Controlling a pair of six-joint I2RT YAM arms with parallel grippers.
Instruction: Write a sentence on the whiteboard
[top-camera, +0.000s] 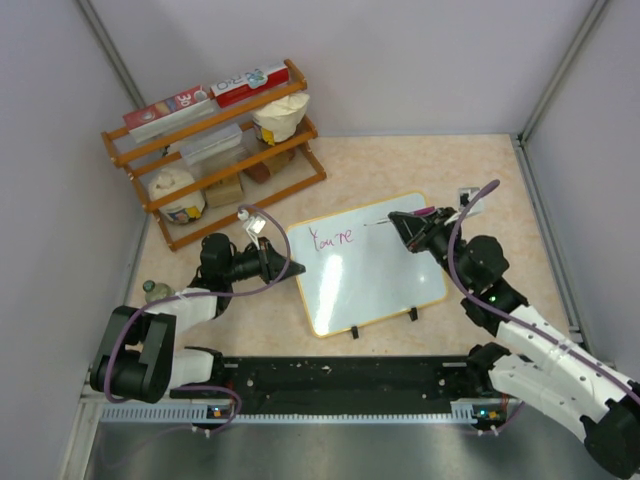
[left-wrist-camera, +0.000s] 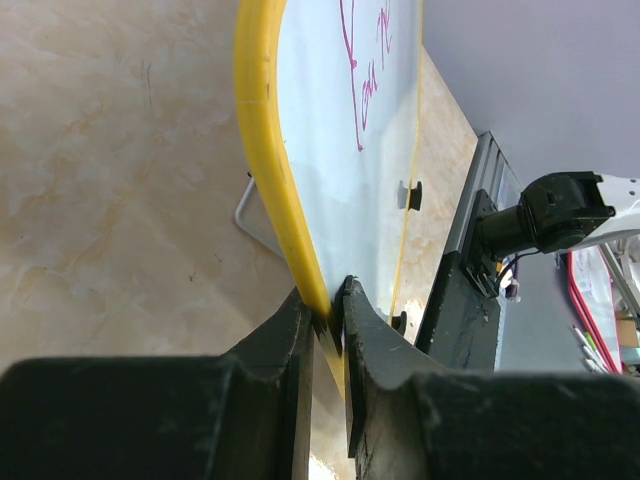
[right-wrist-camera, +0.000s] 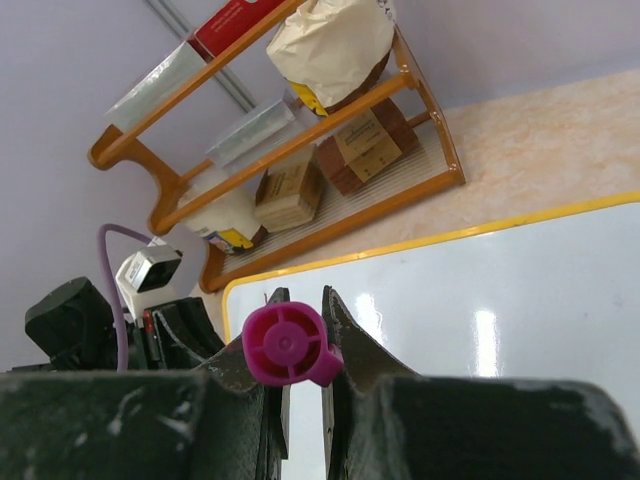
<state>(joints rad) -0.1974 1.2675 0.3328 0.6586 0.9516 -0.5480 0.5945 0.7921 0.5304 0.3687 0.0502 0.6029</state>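
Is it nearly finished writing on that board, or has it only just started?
Only started. Done: one word, "You're", in pink at the top left of the whiteboard. In hand: the left gripper clamps the board's yellow rim, and the right gripper grips a magenta marker at the board's upper right. Left: the rest of the sentence; most of the board is blank.

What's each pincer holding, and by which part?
Left pincer clamps the whiteboard by its yellow rim; right pincer grips a magenta marker around its middle.

The yellow-rimmed whiteboard (top-camera: 370, 280) lies askew, its top left bearing what looks like "You're" in pink.
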